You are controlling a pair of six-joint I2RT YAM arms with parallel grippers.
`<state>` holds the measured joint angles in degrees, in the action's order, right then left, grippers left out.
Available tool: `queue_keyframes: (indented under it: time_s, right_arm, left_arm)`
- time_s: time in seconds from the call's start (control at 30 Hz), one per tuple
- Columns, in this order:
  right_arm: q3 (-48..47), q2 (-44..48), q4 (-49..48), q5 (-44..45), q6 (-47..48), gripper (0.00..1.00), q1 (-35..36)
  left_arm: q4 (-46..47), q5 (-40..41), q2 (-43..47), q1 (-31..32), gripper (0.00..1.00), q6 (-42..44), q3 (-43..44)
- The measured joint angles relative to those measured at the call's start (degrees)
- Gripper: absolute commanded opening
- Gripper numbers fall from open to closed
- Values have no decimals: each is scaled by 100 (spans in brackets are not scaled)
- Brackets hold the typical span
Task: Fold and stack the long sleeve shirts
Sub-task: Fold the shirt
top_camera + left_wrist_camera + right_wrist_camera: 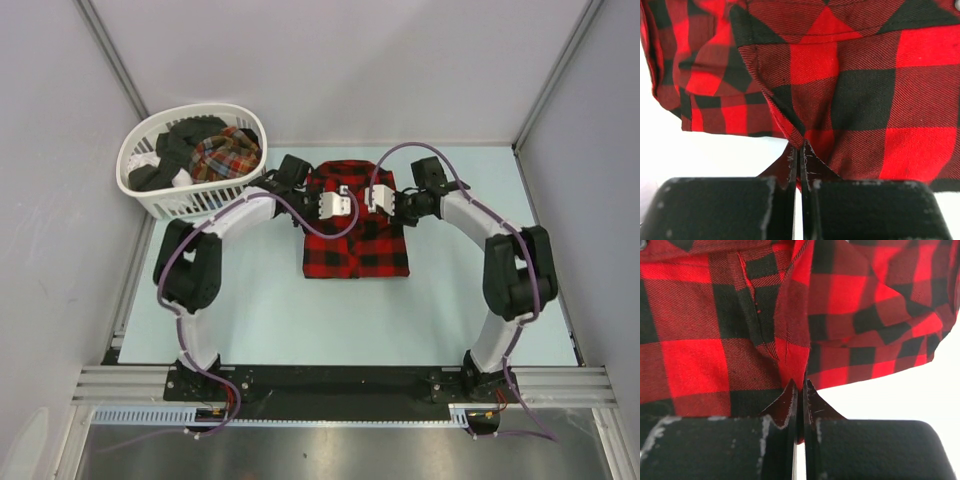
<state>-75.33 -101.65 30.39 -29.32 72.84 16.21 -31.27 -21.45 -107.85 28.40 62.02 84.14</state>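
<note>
A red-and-black checked flannel shirt (355, 235) lies partly folded in the middle of the table. My left gripper (334, 204) is over its upper left part and is shut on a pinch of its cloth (800, 135). My right gripper (380, 198) is over its upper right part and is shut on a fold of the same shirt (792, 360). A finer multicolour plaid shirt (226, 153) lies in the white basket among dark clothes.
The white slatted basket (180, 205) stands at the back left, close to my left arm. Grey walls close in the pale table (260, 310) at the back and both sides.
</note>
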Motion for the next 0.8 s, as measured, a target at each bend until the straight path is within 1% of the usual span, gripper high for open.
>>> queue_keyframes:
  time_s: [0.1, 0.2, 0.3, 0.33, 0.37, 0.4, 0.43, 0.47, 0.5, 0.53, 0.6, 0.63, 0.67, 0.7, 0.73, 0.8]
  right_arm:
    - [-284, -476, -214, -9, 9, 0, -109]
    - [-457, -793, -389, -9, 0, 0, -155]
    - [-472, -922, -509, -11, -44, 0, -162]
    - [-474, -949, -557, -11, -83, 1, -162]
    - [-472, -973, -592, -11, -114, 3, -162]
    - [-472, -997, -638, -9, -155, 8, -162]
    - [-472, -1027, -699, -7, -216, 29, -160]
    - [-472, -1058, -765, 13, -286, 39, -157]
    - [-472, -1082, -813, 42, -389, 47, -157]
    - [-474, -1104, -885, 81, -490, 59, -160]
    - [-509, -1119, -929, 168, -758, 67, -199]
    - [-555, -1117, -920, 186, -876, 79, -232]
    - [-702, -1117, -833, 197, -1071, 85, -304]
    - [-815, -1115, -785, 190, -1233, 93, -380]
    - [-997, -1082, -715, 175, -1473, 95, -516]
    - [-1274, -940, -505, 92, -1884, 96, -774]
  left_arm:
    - [63, -4, -597, -157, 1, 4, 450]
    - [79, -7, -938, -190, 1, 17, 682]
    - [120, -24, -1073, -181, 3, 31, 728]
    - [127, -26, -1099, -179, 6, 46, 728]
    - [142, -26, -1126, -179, 9, 46, 728]
    - [164, -26, -1145, -179, 14, 44, 728]
    - [184, -26, -1167, -179, 29, 42, 728]
    - [205, -22, -1180, -179, 36, 44, 728]
    - [243, -13, -1198, -179, 42, 0, 728]
    - [275, -2, -1207, -186, 49, -24, 728]
    - [319, 7, -1207, -219, 56, -205, 754]
    - [323, 2, -1207, -249, 66, -341, 813]
    - [319, -9, -1207, -297, 68, -557, 907]
    - [304, -50, -1202, -378, 70, -787, 1040]
    - [310, -142, -1178, -509, 72, -1075, 1204]
    - [317, -306, -979, -772, 75, -1550, 1305]
